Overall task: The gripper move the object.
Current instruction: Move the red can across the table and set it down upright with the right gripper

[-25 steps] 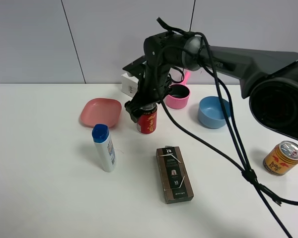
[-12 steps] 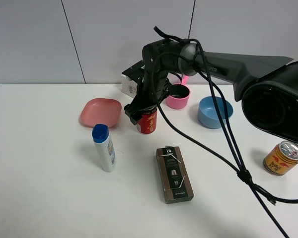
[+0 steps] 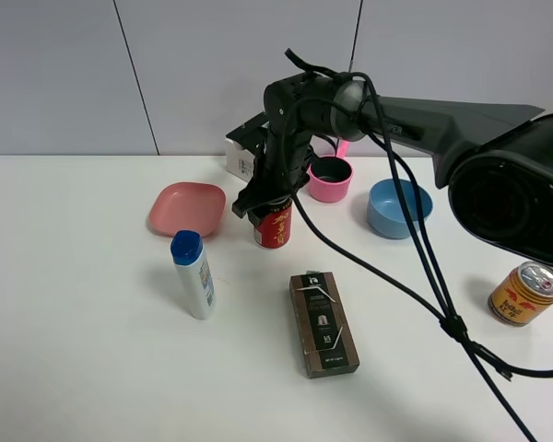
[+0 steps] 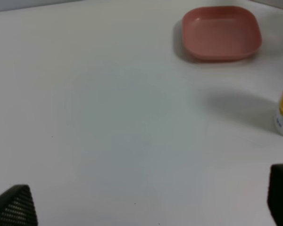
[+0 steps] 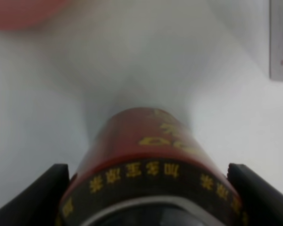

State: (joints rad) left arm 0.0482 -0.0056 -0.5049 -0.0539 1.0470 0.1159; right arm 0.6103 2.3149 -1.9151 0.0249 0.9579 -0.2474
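Exterior high view first: the right arm reaches across the middle of the white table (image 3: 74,350) and its right gripper (image 3: 264,204) sits down over the top of the red can (image 3: 275,228). The can stands upright, between the pink plate (image 3: 186,208) and the pink cup (image 3: 329,179), with the blue-capped bottle (image 3: 193,274) and the dark box (image 3: 323,323) nearer the front edge. In the right wrist view the two black fingers (image 5: 47,193) sit hard against either side of the can just under its rim, so I take it as gripped. The picture is so close and soft, though, that I can't vouch for how firm the hold is. The left gripper (image 4: 146,202) is spread wide with nothing between its fingers, parked over bare table well away from the plate.

To my eye this is the start of the carry, with the can's base apparently on the table. The hold is high on a tall, slim can, so I'd lift it straight up first and keep it vertical, then travel slowly so the bottom doesn't swing. It needs enough height to clear the bottle and the box. The black cables (image 3: 424,267) hanging from the arm over the table want watching too, since a quick sweep could drag them across things.
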